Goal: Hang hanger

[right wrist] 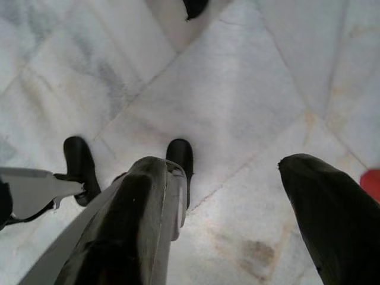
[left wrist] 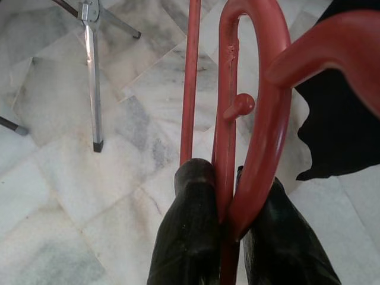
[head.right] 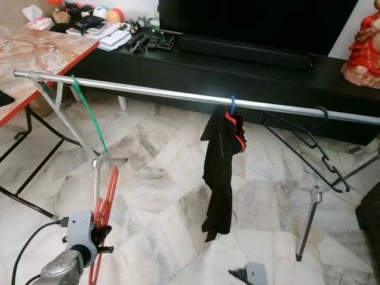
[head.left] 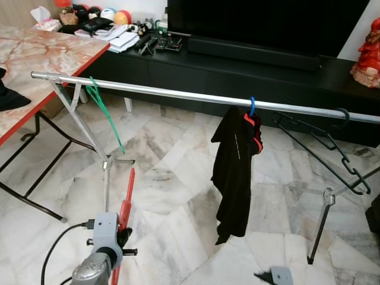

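Observation:
A long silver rail [head.left: 178, 94] spans the room on folding legs. On it hang a green hanger [head.left: 104, 113] near the left end, a blue-hooked hanger carrying a black garment [head.left: 234, 172] at the middle, and a black hanger [head.left: 323, 145] towards the right. Low at the front left, below the rail, my left gripper [left wrist: 228, 196] is shut on a red hanger [head.left: 126, 202], which points up towards the rail. Its curved hook [left wrist: 261, 119] shows in the left wrist view. My right gripper [right wrist: 222, 163] hangs low at the front right, open over the marble floor with nothing between its fingers.
A marble-topped table [head.left: 53, 53] stands at the left. A black TV console [head.left: 237, 68] with clutter runs along the back wall, with a red figurine [head.left: 368, 53] at its right end. The rack's legs [head.left: 107, 166] [head.left: 323, 219] splay onto the floor.

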Available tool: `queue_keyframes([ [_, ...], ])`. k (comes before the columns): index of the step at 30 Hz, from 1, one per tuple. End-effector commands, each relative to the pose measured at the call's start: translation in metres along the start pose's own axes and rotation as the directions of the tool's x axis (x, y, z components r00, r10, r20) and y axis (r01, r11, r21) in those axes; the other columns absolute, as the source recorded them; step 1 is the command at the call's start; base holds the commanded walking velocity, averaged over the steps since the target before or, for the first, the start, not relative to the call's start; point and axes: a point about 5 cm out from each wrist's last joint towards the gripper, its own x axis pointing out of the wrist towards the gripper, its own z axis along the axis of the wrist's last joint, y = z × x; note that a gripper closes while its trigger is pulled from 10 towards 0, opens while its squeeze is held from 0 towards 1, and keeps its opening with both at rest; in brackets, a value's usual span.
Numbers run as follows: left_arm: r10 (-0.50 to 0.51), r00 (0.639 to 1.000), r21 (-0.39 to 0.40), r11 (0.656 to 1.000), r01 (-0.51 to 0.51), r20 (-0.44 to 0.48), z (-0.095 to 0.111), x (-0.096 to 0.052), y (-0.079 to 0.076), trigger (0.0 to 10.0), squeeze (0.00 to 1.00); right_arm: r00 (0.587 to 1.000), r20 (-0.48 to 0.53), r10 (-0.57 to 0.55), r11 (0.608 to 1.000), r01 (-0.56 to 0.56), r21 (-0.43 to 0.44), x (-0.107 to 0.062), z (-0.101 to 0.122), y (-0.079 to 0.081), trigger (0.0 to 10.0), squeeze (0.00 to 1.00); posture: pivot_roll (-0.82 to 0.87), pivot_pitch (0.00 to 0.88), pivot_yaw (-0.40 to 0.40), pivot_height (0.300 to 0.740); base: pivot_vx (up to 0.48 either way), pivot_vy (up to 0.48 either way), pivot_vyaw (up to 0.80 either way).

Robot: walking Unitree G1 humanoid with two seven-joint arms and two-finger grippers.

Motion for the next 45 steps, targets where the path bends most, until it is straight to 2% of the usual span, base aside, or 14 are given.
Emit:
queue_keyframes([
  [1, -0.012, 1.0, 0.034, 0.999, 0.011, 0.016, 0.002, -0.003, -0.003, 10.0, 0.0, 0.999, -0.021, -0.036, 0.998, 0.036, 0.047, -0.002, -0.009, -0.005, 10.0, 0.0, 0.01, 0.117, -0.036, 0.74, 0.0, 0.0, 0.0],
  [8, -0.026, 1.0, 0.064, 0.998, 0.026, 0.003, -0.003, -0.008, -0.008, 10.0, 0.0, 0.995, -0.048, -0.087, 0.99, 0.091, 0.104, -0.005, -0.021, -0.013, 10.0, 0.0, 0.01, 0.108, -0.027, 0.74, 0.0, 0.0, 0.0],
  [16, -0.01, 1.0, 0.05, 0.999, 0.009, 0.016, -0.006, -0.016, -0.007, 10.0, 0.0, 0.995, -0.027, -0.097, 0.985, 0.1, 0.139, -0.005, -0.017, -0.018, 10.0, 0.0, 0.02, 0.124, -0.015, 0.74, 0.0, 0.0, 0.0],
  [24, 0.009, 0.999, 0.037, 0.999, -0.011, 0.035, -0.002, -0.02, -0.002, 10.0, 0.0, 0.997, -0.021, -0.078, 0.989, 0.08, 0.127, -0.005, -0.021, -0.011, 10.0, 0.0, 0.01, 0.132, 0.0, 0.74, 0.0, 0.0, 0.0],
  [45, 0.006, 0.999, 0.035, 0.999, -0.008, 0.047, 0.002, -0.019, -0.006, 10.0, 0.0, 0.998, 0.004, -0.064, 0.988, 0.063, 0.142, -0.003, -0.013, -0.008, 10.0, 0.0, 0.02, 0.141, -0.007, 0.74, 0.32, 0.0, -0.14],
])
